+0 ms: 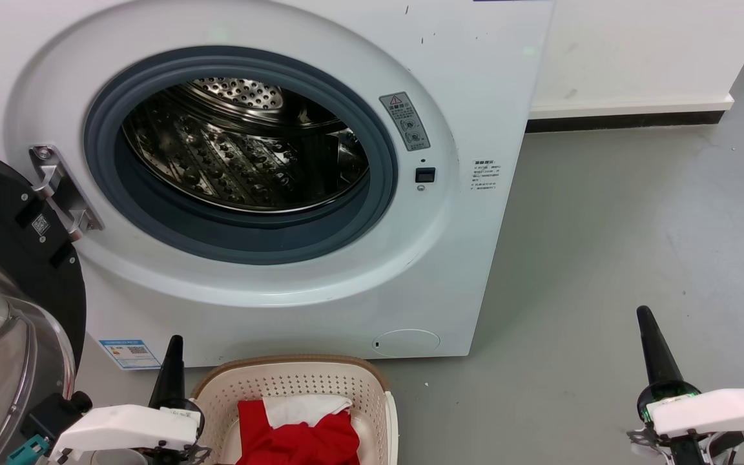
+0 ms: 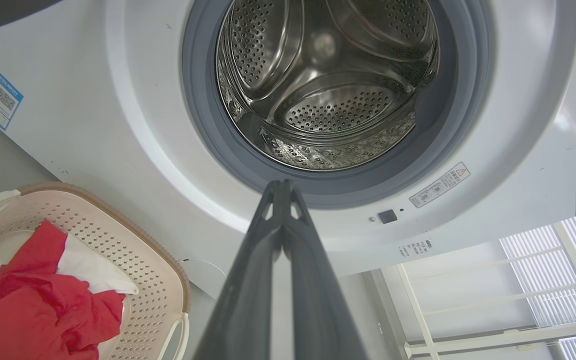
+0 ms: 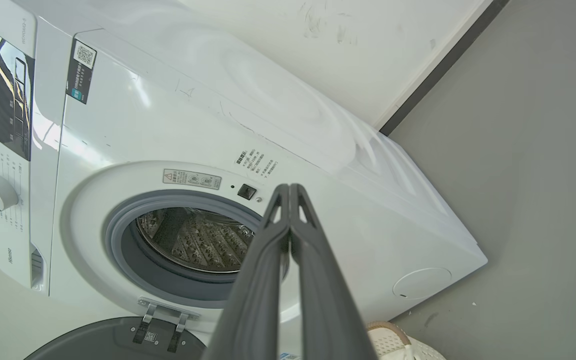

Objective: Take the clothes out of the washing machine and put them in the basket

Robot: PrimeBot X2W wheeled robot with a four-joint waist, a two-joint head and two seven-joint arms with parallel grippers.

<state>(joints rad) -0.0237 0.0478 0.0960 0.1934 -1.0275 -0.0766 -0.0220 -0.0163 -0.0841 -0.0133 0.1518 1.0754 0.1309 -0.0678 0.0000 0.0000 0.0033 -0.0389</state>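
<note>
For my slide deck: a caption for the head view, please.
Red clothes in the basket before the open washing machine; left gripper, right gripper shut.

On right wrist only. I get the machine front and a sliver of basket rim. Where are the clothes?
Observer: In the basket. The clothes, red with a white part, lie heaped inside it.
Operator: Anything in the drum?
Observer: The left wrist view looks deep into the drum of the washing machine. I see bare steel and no fabric.
Operator: Left claw?
Observer: The left claw is shut and holds nothing.
</note>
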